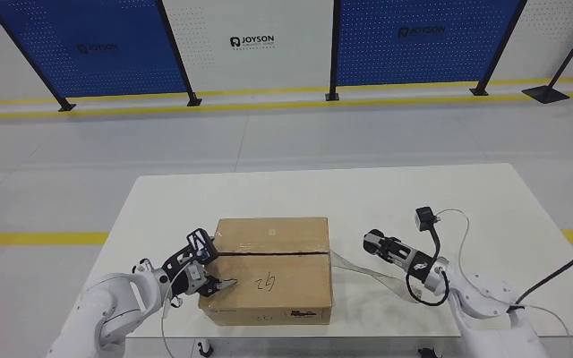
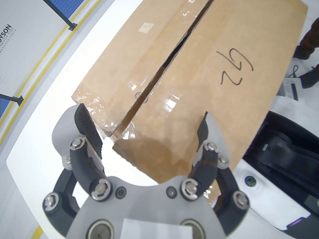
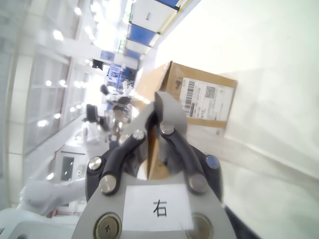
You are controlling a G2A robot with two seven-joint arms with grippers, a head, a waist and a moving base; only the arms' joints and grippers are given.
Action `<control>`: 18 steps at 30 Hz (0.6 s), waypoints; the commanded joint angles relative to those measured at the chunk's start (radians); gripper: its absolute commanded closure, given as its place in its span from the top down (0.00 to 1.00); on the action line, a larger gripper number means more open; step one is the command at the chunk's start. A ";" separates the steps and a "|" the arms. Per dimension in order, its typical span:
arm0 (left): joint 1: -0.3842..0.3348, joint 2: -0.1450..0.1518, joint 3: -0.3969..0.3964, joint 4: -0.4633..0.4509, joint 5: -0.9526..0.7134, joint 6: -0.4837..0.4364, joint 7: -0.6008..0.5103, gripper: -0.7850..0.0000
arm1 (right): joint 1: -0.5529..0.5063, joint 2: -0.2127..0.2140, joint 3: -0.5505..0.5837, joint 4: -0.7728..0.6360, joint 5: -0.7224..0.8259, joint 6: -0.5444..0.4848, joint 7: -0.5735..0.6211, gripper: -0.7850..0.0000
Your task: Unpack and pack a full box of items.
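Left jaws gape over box's (image 1: 273, 261) end (long axis left-right).

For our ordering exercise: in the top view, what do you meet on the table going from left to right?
left gripper → cardboard box → right gripper

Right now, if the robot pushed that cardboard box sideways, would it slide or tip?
Probably slide: the cardboard box is low and wide, flat on the smooth table. Its top likely flexes when pressed, since the flaps gape along the middle seam.
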 commanded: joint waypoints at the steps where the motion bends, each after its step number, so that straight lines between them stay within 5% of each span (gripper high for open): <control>1: -0.002 0.001 0.002 0.003 0.002 0.001 0.003 1.00 | -0.019 0.004 0.021 -0.034 -0.007 0.002 -0.017 0.00; 12: -0.014 0.005 0.037 -0.004 0.016 0.006 0.004 1.00 | -0.023 0.004 0.016 -0.042 -0.007 -0.004 -0.031 0.00; 18: -0.006 0.008 0.038 -0.011 0.009 0.023 0.003 1.00 | -0.075 0.018 0.031 -0.087 -0.014 0.114 0.040 0.05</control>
